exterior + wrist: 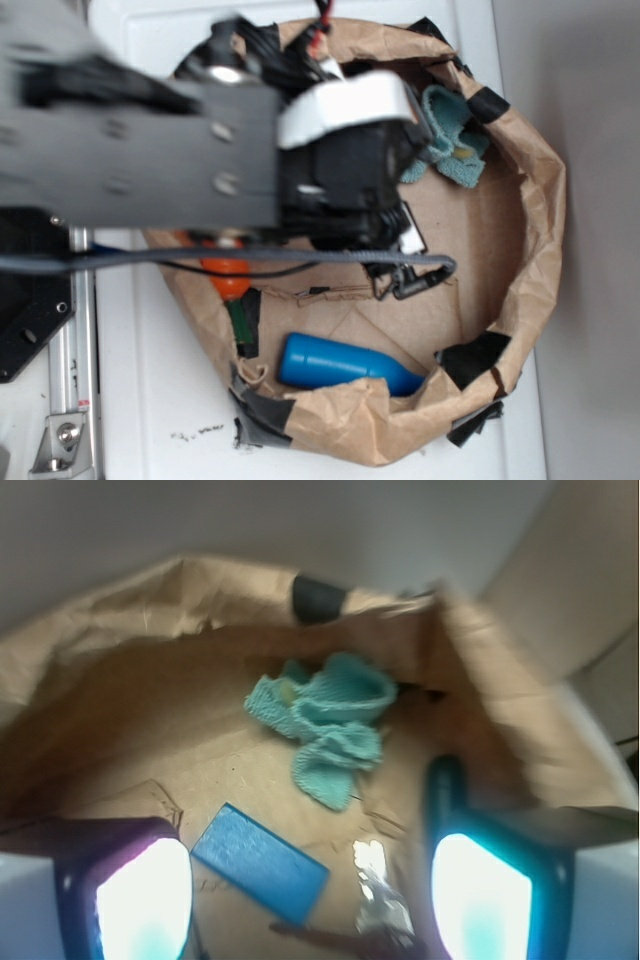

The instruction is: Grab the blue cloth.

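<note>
Inside, brown paper walls (130, 630) ring the blue cloth (325, 725).

Gripper (310, 900) hovers tilted downward; jaws spread wide, empty.

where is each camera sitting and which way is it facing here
Exterior: sits overhead, facing down into the brown paper bin; the robot's arm covers the upper left, and its hand is visible just right of it.
Wrist: rides on the hand, looking forward and down at the bin floor; the two lit fingers frame the bottom corners, spread apart with nothing between them.
Shared: both show the blue cloth and the bin's taped paper wall.
</note>
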`<act>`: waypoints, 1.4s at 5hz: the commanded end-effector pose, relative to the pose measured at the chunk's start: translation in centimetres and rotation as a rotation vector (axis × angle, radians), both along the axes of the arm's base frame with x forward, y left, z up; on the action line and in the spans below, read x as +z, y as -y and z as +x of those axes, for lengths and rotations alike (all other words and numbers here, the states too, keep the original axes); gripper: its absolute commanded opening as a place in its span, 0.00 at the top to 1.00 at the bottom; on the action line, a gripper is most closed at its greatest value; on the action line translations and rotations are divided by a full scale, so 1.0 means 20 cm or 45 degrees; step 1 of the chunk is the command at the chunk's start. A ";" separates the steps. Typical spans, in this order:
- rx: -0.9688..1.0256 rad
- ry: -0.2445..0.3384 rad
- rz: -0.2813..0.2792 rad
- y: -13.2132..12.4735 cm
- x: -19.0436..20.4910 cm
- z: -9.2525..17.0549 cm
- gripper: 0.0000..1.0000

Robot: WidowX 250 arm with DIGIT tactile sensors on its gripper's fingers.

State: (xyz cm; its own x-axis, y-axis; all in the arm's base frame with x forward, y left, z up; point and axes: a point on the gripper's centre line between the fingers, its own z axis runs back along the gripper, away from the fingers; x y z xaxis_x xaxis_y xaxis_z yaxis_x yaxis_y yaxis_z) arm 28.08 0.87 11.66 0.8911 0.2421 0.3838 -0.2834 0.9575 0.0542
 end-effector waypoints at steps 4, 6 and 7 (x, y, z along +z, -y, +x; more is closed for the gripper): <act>-0.027 0.026 0.052 -0.24 -0.11 0.18 0.00; -0.139 -0.055 -0.027 -0.18 -0.26 0.32 0.00; -0.165 -0.093 0.021 -0.15 -0.30 0.38 0.00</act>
